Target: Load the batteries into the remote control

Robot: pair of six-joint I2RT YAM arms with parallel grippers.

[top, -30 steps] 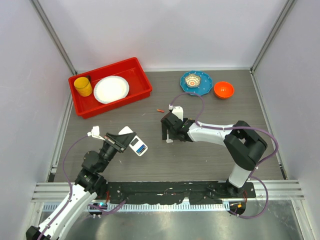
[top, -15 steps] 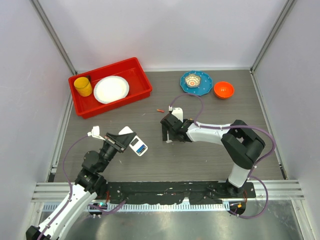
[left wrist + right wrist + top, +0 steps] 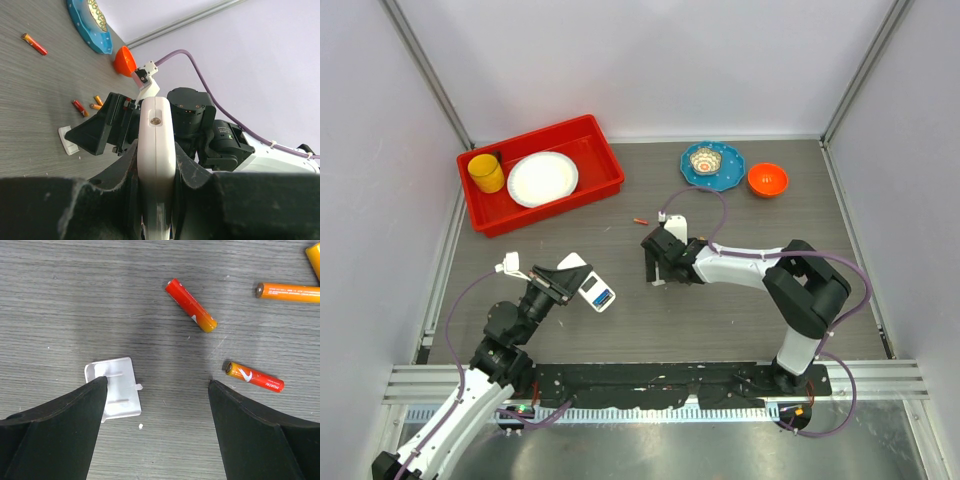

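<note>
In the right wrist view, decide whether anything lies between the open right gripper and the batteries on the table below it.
Nothing visible does. The right gripper hangs open over the table, with the batteries lying uncovered ahead of it. The white cover piece lies aside, by one finger.

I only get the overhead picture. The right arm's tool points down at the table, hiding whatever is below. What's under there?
Observer: Its wrist camera shows the right tool open, a small white cover lying partly behind one finger.
Operator: Any batteries nearby?
Observer: At least three batteries lie loose on the table just ahead of the fingers.
Operator: And the left arm?
Observer: The left tool is shut on the remote control, a narrow white side facing its camera.
</note>
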